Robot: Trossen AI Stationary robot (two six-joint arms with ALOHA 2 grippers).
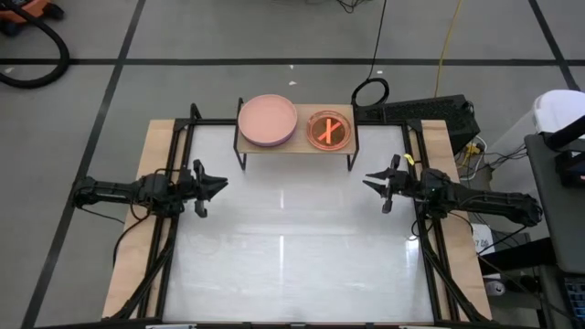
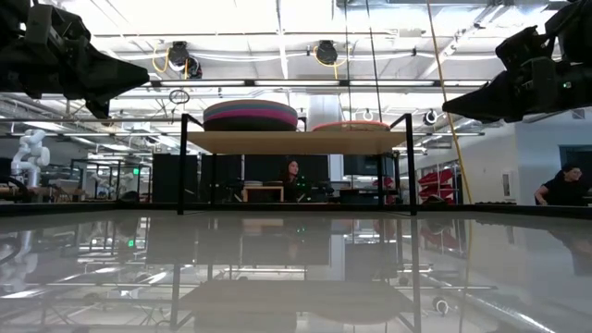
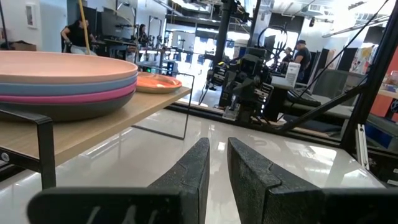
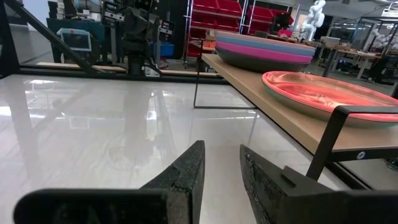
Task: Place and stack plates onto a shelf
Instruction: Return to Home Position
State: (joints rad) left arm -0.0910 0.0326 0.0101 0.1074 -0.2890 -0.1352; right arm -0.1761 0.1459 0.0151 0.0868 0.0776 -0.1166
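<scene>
The shelf point(image 1: 297, 147) stands at the middle of the table's far edge on thin black legs. On its left half sits a stack of large plates point(image 1: 267, 120), dusty pink on top, with blue, magenta and dark grey below point(image 3: 68, 84). On its right half rest small translucent plates, orange on top point(image 1: 329, 131) point(image 4: 323, 93). My left gripper point(image 1: 222, 185) hovers near the table's left edge, open by a narrow gap point(image 3: 217, 149) and empty. My right gripper point(image 1: 369, 184) hovers near the right edge, likewise slightly open point(image 4: 222, 152) and empty. Both point toward the table's centre.
The glossy white table top point(image 1: 292, 247) spreads between the two arms, below the shelf. Black frame rails point(image 1: 169, 228) point(image 1: 425, 247) run along the wooden side edges. Cables and equipment point(image 1: 439, 114) lie behind the shelf. People show in the room beyond point(image 2: 560, 188).
</scene>
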